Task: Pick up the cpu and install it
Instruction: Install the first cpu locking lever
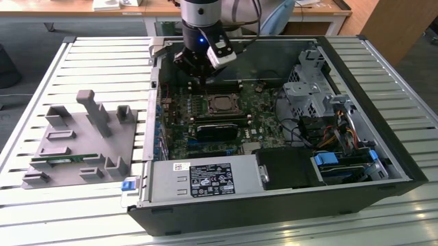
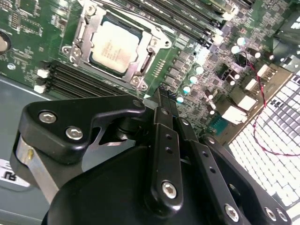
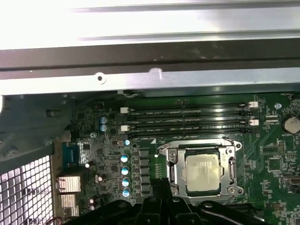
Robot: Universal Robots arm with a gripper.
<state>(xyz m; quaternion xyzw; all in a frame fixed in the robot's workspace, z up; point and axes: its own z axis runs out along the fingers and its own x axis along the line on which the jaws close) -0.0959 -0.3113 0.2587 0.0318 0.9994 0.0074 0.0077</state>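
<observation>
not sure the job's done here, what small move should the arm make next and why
Probably lift straight up a little. The cpu already lies in its socket, and the gripper, fingers together and holding nothing, hangs above the motherboard beside it.

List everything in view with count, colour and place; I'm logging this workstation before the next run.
square silver-topped cpu: one, shiny silver, seated in the metal socket frame on the motherboard, seen in both wrist views.
green motherboard: one, on the floor of the open case.
black open computer case: one, lying on the slatted table.
silver power supply box: one, at the case's near edge.
black rectangular heatsink block: one, on the board, nearer the camera than the cpu.
grey plastic fixture tray: one, on the exterior view's left.
narrow green memory stick: one, lying on that tray.
white slatted metal table: one, beneath everything.
black gripper: one, above the board just beyond the cpu, holding nothing; fingers together.
</observation>
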